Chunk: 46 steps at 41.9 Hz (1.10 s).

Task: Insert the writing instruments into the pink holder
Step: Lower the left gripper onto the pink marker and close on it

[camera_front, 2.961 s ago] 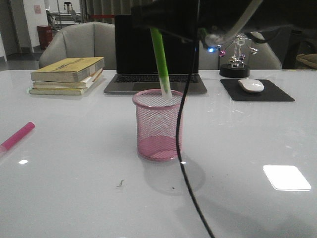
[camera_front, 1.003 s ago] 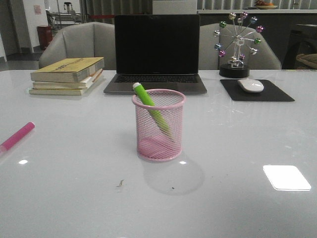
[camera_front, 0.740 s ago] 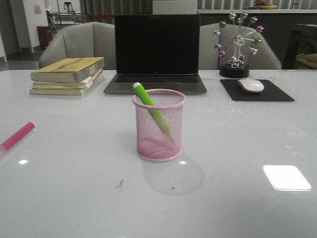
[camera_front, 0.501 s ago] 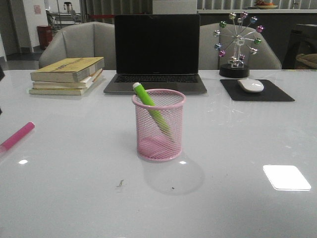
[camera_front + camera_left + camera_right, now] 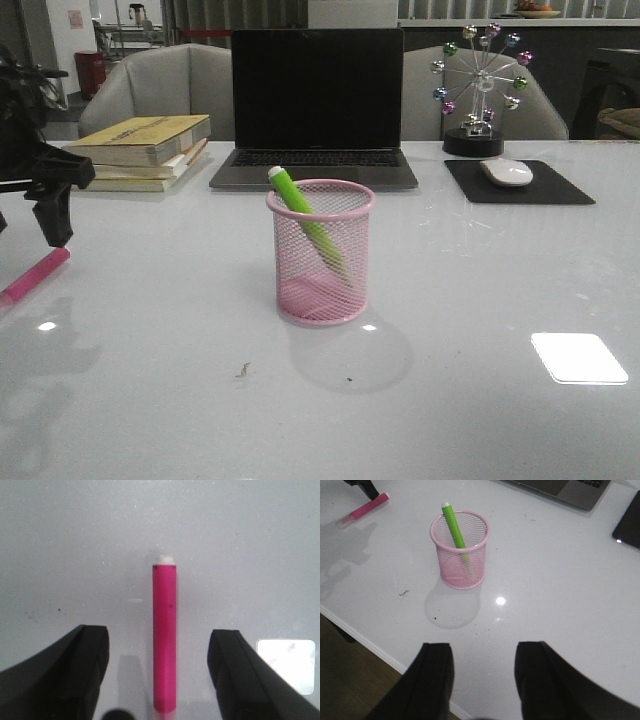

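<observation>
The left gripper (image 5: pixel 50 215) has just entered at nine o'clock, jaws apart over the pink marker (image 5: pixel 165 637) lying on the table (image 5: pixel 480 300). The green marker (image 5: pixel 308 225) already leans inside the pink holder (image 5: pixel 320 255), so one pickup remains; the right gripper (image 5: pixel 482 680) waits open, pulled back.

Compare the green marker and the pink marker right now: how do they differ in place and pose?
The green marker stands tilted inside the pink holder, white end up; the pink marker lies flat on the table. The open left gripper straddles the pink marker without touching it; nothing is near the green one. Both are chunky with a white end.
</observation>
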Motion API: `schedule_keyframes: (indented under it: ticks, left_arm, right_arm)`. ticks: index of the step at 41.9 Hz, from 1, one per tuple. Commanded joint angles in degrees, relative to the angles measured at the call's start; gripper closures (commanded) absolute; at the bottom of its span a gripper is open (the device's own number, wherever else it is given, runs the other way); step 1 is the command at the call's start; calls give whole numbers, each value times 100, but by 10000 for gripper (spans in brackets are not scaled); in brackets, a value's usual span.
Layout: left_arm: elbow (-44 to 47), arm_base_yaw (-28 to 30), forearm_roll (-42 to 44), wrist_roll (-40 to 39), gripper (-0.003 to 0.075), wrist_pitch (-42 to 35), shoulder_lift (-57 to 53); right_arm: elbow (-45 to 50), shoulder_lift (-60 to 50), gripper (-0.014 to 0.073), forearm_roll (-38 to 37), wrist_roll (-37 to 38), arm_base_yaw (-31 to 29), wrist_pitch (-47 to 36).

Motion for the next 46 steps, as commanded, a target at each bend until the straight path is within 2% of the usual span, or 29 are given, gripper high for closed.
schedule_keyframes:
  ticks: [1,20,26,31,39,46]
  left_arm:
    - [-398,-22,30,-29,255,-98,-47]
    - [-634,-22,-2,-29,256,-289,465]
    - [-634,-22,-2,-29,284,-253,490]
    - [-634,-22,-2,-29,348,-215,490]
    - [-634,-22,-72,-29,507,-169,490]
    - [-634,-22,-101,-29,599,-169,490]
  right_arm:
    - [-143,-9,178,-73,-14,-29,-423]
    - [-143,-9,178,-73,-14,-29,-423]
    - [-143,-9,178,-73,-14,-29,-423]
    - [-143,-9,178,-73,-14,-29,-423]
    - [-143,-9,178,-73,-14,-29,-423]
    - [-143,-9,178,-73,-14,-29,-423]
